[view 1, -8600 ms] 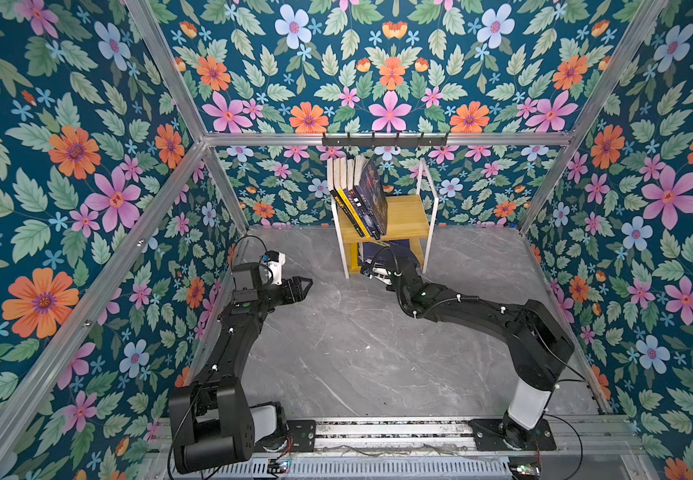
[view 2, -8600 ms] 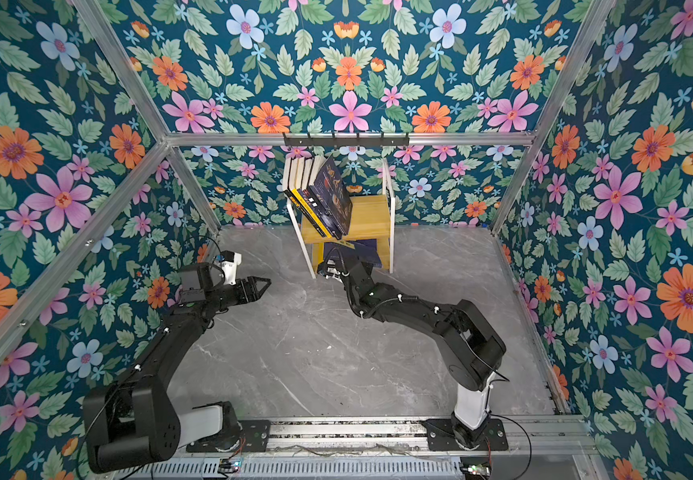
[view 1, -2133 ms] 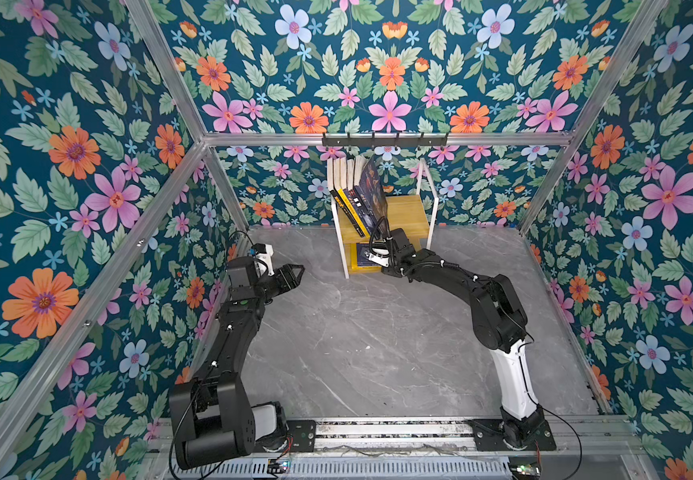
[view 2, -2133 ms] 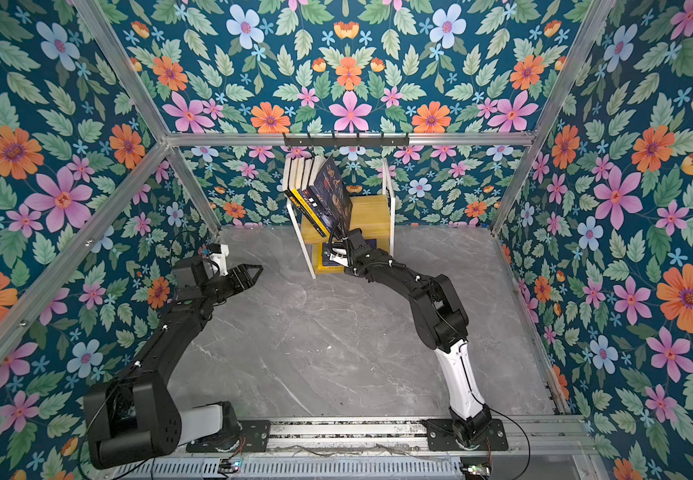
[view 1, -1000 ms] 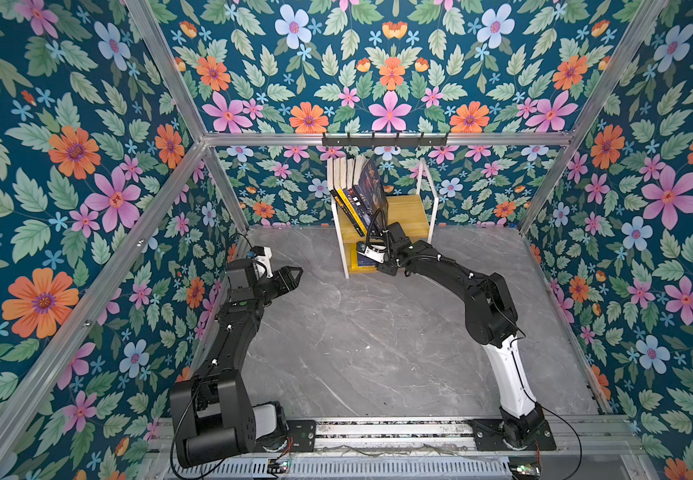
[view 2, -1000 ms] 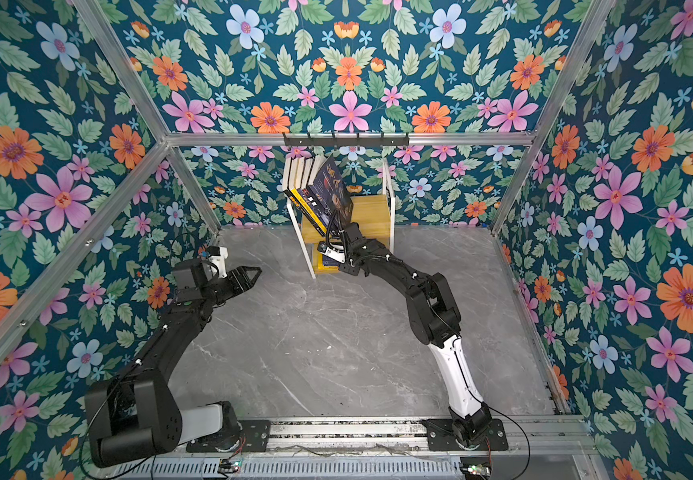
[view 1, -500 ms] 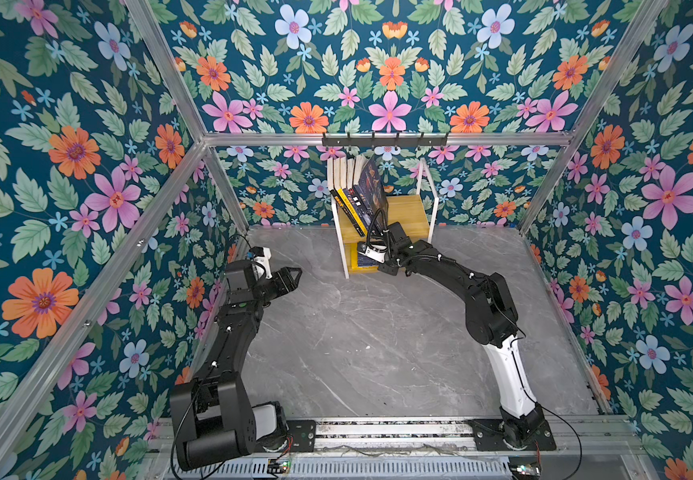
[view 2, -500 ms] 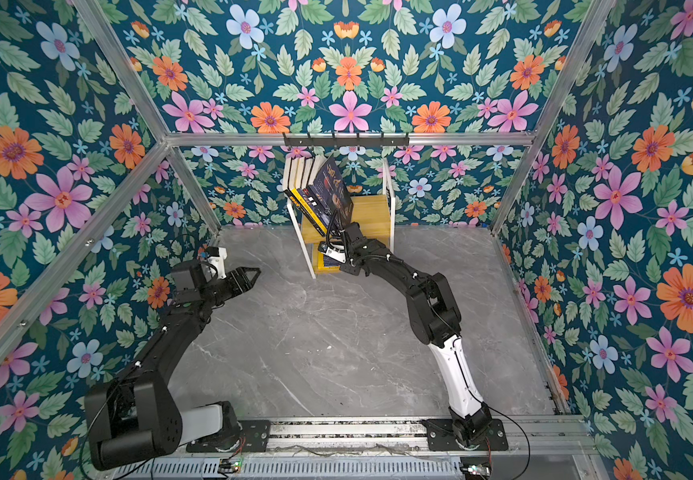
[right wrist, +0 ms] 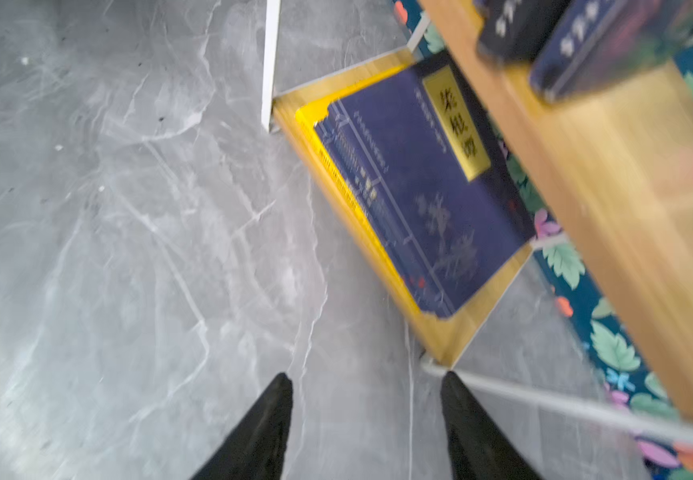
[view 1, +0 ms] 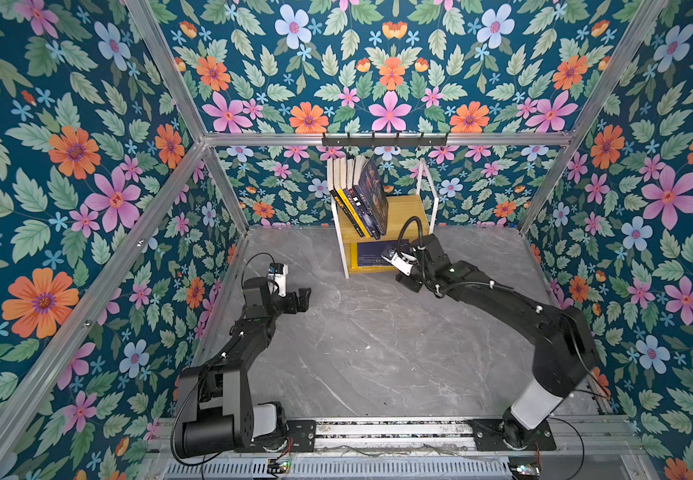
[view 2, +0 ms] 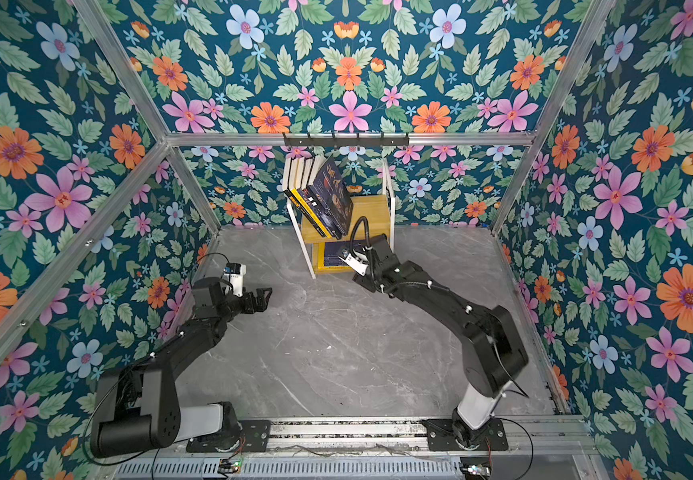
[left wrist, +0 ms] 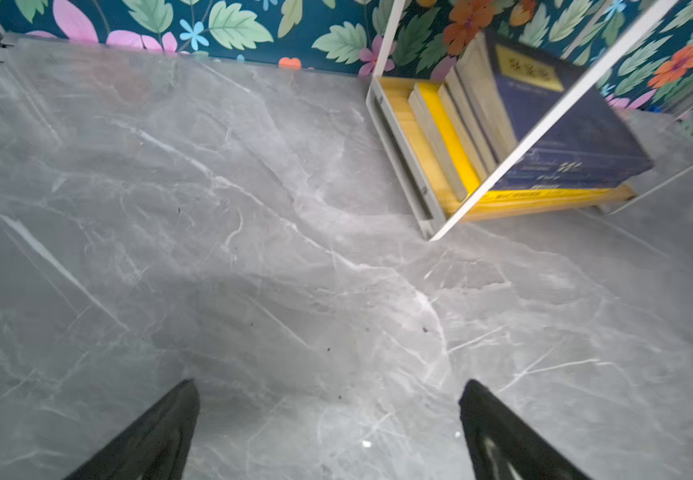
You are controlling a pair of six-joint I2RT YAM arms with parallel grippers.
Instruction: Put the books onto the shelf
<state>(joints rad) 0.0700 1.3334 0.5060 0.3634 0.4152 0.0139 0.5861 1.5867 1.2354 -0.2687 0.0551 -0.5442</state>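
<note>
At the left of the grey marble tabletop (view 1: pixel 357 353) we enter the first item: the left end effector (view 1: pixel 303 297). It is released, with its two black fingers (left wrist: pixel 162 428) spread wide and nothing between them, and it hovers over bare stone. The shelf stands well apart from it, ahead and off to its right.

Second item, ahead of both end effectors at the back wall: the shelf (view 1: pixel 407 208), two light wooden boards in a thin white frame, beneath a black hook rail (view 1: pixel 384 139).

Third item, on the upper board: a row of books (view 1: pixel 361 195), leaning together at the end nearer the left end effector. We note pale page edges, one yellow spine and dark covers. The outermost cover is navy with an orange figure.

Fourth item, on the lower board: a stack of navy books, the top one with a yellow label, lying flat on a bright yellow book (right wrist: pixel 309 117), of which only the edge shows.

Fifth item: the right end effector (right wrist: pixel 365 378), released and empty, fingers apart above the tabletop just before the front corner of the lower board. The navy stack lies ahead of it, untouched. One fingertip (right wrist: pixel 453 386) sits just beside the foot of the white frame. We cannot tell whether they touch. In both top views its wrist camera (view 1: pixel 397 259) covers most of it.
</note>
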